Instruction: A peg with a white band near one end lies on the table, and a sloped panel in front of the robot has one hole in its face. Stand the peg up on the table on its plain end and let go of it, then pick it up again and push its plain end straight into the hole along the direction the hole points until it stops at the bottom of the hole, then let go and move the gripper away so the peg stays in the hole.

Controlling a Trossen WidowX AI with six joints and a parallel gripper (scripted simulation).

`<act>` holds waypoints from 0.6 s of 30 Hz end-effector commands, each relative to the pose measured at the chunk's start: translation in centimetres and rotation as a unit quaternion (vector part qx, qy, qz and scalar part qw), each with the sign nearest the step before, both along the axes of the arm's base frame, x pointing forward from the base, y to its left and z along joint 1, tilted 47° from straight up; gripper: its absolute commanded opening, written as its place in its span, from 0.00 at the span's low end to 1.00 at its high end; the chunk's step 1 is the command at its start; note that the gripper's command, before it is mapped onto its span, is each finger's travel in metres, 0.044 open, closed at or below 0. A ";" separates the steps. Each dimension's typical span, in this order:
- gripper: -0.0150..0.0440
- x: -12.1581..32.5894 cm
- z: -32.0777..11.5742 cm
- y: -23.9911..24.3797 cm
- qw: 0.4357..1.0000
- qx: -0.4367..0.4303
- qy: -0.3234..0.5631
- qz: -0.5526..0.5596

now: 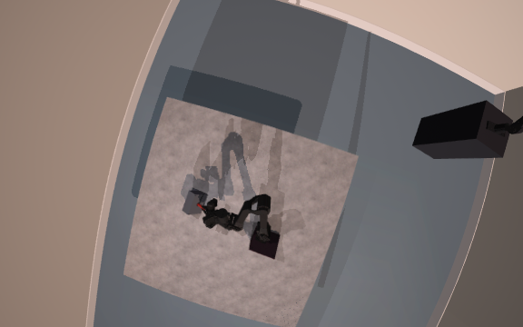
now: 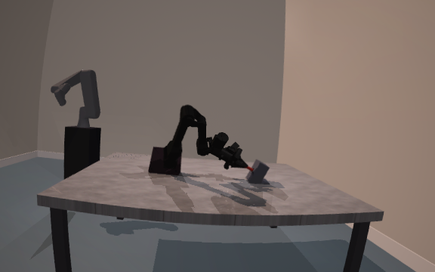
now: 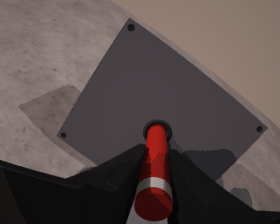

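Note:
The red peg [image 1: 200, 206] [image 2: 250, 168] [image 3: 157, 162] is held at a slant, with its white band [image 3: 154, 183] near the end closest to the wrist camera. Its plain end meets the hole [image 3: 157, 122] in the sloped grey panel [image 1: 192, 203] [image 2: 260, 172] [image 3: 106, 100]. Dark hole rim shows above and beside the peg; how deep the tip sits is hidden. My gripper [image 1: 204, 209] [image 2: 246, 166] [image 3: 156, 153] is shut on the peg, a short way off the panel face, with red peg showing between fingertips and panel.
The panel stands on the table [image 1: 189, 277] [image 2: 127, 198], and small dark dots mark its visible corners in the wrist view. The arm's dark base [image 1: 263, 244] [image 2: 157, 162] is behind the gripper. Another arm on a black pedestal [image 1: 452, 132] [image 2: 82, 151] stands off the table.

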State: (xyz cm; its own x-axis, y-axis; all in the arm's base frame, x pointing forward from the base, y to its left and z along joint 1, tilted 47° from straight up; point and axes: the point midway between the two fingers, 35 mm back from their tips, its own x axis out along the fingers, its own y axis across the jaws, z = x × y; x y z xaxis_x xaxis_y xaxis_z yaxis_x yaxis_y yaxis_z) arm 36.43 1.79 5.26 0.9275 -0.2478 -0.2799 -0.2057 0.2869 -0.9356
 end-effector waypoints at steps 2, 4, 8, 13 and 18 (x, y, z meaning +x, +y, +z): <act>0.25 0.3 -0.2 -0.1 1.000 -0.002 0.002 0.001; 0.25 0.4 -0.3 -0.1 1.000 -0.002 0.002 0.001; 0.25 0.6 -0.3 -0.2 1.000 -0.002 0.002 0.001; 0.25 0.8 -0.4 -0.3 1.000 -0.002 0.002 0.001; 0.25 1.0 -0.4 -0.3 1.000 -0.002 0.002 0.001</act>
